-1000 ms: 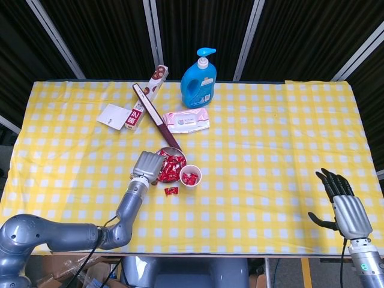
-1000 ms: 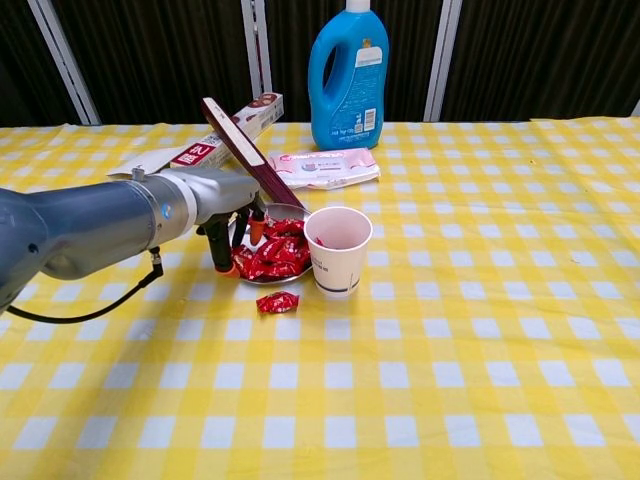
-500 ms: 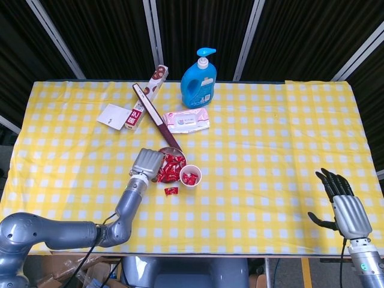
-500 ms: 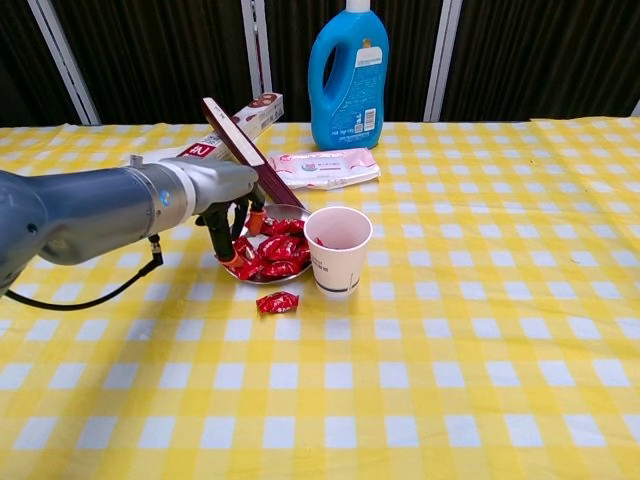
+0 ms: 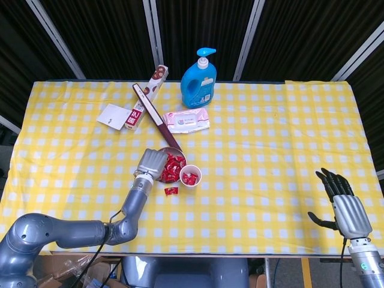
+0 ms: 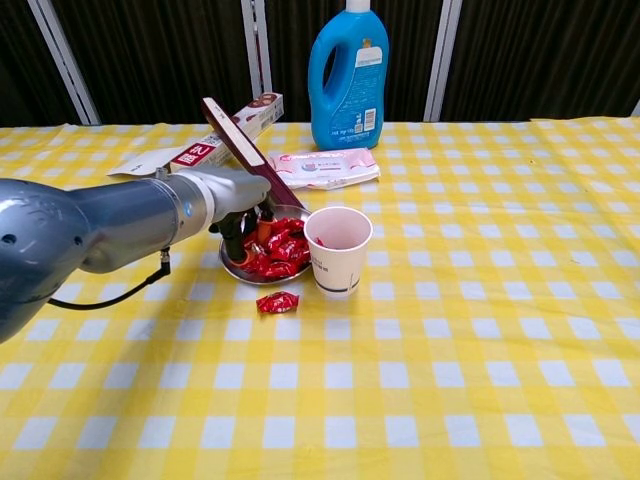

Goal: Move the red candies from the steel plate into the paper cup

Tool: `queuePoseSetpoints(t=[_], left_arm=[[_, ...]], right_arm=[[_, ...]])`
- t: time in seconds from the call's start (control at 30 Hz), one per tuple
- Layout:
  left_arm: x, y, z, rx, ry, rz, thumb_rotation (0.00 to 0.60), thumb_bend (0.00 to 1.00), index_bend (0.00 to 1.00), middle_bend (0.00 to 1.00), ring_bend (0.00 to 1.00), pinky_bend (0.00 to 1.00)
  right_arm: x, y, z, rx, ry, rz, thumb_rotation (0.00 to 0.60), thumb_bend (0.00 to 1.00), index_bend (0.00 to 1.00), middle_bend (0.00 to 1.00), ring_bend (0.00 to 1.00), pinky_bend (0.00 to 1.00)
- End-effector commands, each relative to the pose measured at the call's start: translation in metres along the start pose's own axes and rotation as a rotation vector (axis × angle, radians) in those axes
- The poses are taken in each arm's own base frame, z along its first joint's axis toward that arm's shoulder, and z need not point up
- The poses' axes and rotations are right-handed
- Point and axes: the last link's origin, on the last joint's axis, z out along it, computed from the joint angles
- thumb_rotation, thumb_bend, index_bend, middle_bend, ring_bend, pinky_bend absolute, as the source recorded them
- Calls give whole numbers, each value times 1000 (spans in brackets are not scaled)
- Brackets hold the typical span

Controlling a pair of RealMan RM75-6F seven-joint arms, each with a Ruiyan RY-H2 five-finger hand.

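— What lies at the left of the yellow-and-white checked worktop (image 5: pixel 270 138)?

— A white paper card (image 5: pixel 112 116) beside a long red-and-white carton (image 5: pixel 146 98). A dark maroon flat box (image 5: pixel 150 115) leans tilted, its low end right at the far rim of the round steel plate (image 6: pixel 229 268).

— And the left robot hand (image 5: pixel 152 164)?

— It hangs over the plate's left half with fingers pointing down into the pile of red wrapped candies (image 6: pixel 276 250). Whether anything is pinched I cannot tell; the fingertips are hidden among the wrappers.

— What crowds the plate?

— The white paper cup (image 6: pixel 338 250) stands upright, touching the plate's right side, with some red candy visible inside in the head view. One stray red candy (image 6: pixel 277 302) lies on the cloth just in front of plate and cup. Behind them rests a pink-and-white wipes packet (image 6: pixel 324 167), and beyond that a blue pump bottle of detergent (image 5: pixel 199 80).

— Further right?

— Well apart, off the near right corner, the right robot hand (image 5: pixel 343 204) is roughly level with fingers spread, holding nothing.
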Motion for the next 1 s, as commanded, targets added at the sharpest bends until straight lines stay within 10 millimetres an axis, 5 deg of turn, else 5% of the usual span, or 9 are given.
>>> queuePoseSetpoints(t=[0.03,0.37,1.0], left_arm=[[-1,1,1,0,0,4,600,323,456,500,810,889],[-5,5,2,-1,14,15,600,430,558,654,820,898],[28,-9,-20,-15,107,-40,600,434,567,666,821,899]], right_arm=[[0,0,0,0,-1,1,600,278,0,0,0,0],[0,0,0,0,0,6,600,277,0,0,0,0],[1,0,-1,5,9,9,600,277,0,0,0,0]])
